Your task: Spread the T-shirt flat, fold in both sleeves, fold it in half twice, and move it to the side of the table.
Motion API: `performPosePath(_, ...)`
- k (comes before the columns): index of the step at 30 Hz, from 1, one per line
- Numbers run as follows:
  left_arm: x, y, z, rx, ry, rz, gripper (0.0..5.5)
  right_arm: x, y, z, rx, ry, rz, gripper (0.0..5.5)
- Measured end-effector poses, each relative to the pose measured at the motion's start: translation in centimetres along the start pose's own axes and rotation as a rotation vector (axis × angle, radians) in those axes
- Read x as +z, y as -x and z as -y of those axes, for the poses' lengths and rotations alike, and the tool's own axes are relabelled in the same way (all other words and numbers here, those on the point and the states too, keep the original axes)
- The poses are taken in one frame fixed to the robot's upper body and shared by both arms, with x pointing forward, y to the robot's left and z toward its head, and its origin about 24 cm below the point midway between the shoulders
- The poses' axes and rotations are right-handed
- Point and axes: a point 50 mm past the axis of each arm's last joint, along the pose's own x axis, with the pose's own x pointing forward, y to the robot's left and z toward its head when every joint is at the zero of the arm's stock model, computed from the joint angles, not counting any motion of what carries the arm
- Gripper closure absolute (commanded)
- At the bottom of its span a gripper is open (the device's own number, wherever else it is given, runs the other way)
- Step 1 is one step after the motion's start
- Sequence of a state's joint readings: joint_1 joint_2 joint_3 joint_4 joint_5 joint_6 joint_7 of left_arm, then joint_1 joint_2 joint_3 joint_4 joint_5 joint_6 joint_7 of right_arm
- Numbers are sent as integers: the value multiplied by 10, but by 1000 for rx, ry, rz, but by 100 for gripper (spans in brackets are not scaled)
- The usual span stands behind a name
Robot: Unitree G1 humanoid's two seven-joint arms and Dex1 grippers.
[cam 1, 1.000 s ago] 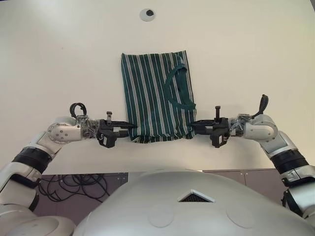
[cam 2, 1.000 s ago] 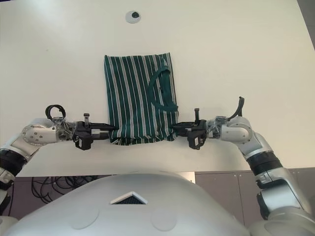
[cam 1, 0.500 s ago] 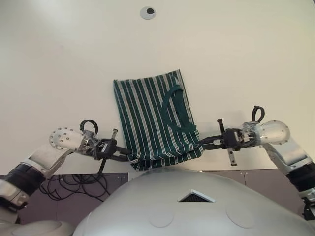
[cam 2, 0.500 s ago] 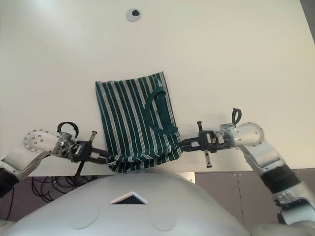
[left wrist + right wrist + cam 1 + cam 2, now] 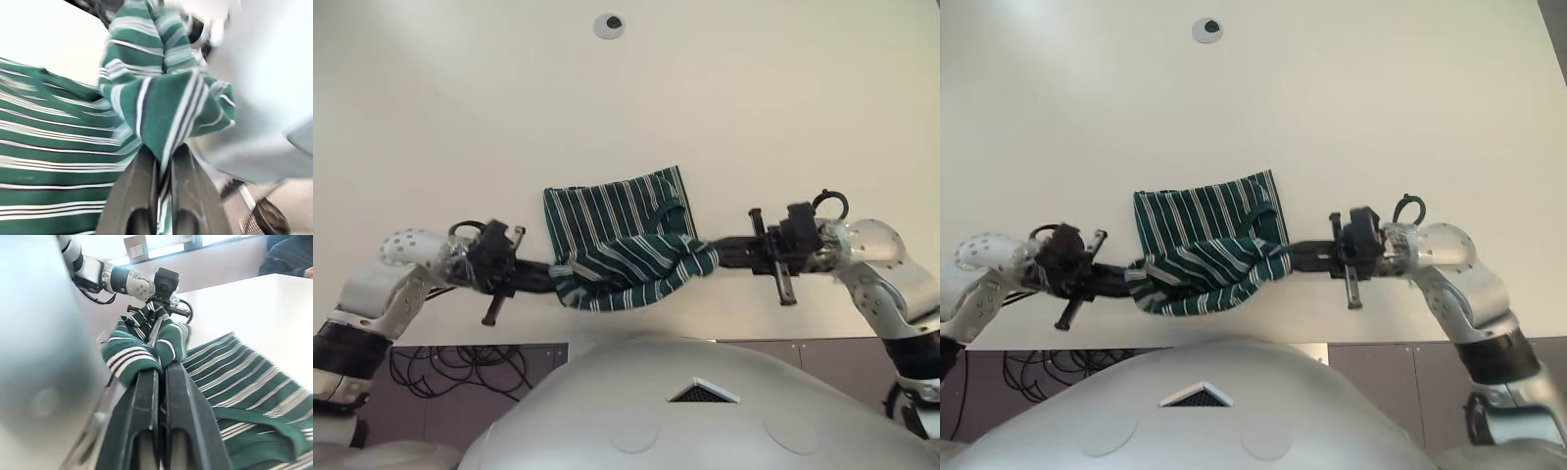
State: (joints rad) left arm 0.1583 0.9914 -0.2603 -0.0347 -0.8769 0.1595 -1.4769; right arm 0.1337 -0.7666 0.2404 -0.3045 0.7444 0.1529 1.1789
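left gripper [image 5: 551, 278]: jaws pinched together on the near left corner of the T-shirt [image 5: 612, 204], held up off the table [image 5: 783, 108].
left risk: only a thin bit of hem is in the grip. A sideways tug could pull it free and drop the corner.
T-shirt: far half lies flat on the table. Near edge is raised and bunched, sagging between the two grippers.
fold risk: the slack middle may land wrinkled. Corners carried unevenly would skew the fold. Dragging could shift the flat half.
right gripper [image 5: 709, 258]: jaws clamped on the near right corner, about level with the left.
right risk: cloth is wadded over the tips. It could snag on release and pull the fold open.
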Motion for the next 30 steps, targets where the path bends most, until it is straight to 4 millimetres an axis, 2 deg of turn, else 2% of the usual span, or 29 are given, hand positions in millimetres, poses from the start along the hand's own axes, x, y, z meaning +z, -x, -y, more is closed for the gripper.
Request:
performPosePath(7, -11, 17, -28, 165, 56, 92, 541, -16, -10, 37, -216, -38, -10, 550)
performPosePath(13, -20, 23, -49, 285, 92, 64, 541, -26, -16, 64, -355, -66, -53, 550)
performPosePath(14, -22, 24, -53, 318, 98, 77, 505, -27, -18, 70, -383, -73, -44, 521)
performPosePath(18, -16, 29, -64, 395, 105, 108, 447, -30, -15, 85, -482, -110, -34, 457)
performPosePath(19, -16, 30, -66, 416, 111, 104, 419, -28, -13, 88, -497, -111, -31, 427)
performPosePath(24, -17, 38, -76, 526, 137, 106, 353, -30, -20, 99, -552, -179, 15, 336)
performPosePath(27, -18, 43, -78, 567, 173, 146, 316, -27, -12, 105, -611, -196, 32, 300)
performPosePath(30, -15, 54, -83, 654, 231, 228, 301, -20, -18, 107, -623, -147, 110, 300)
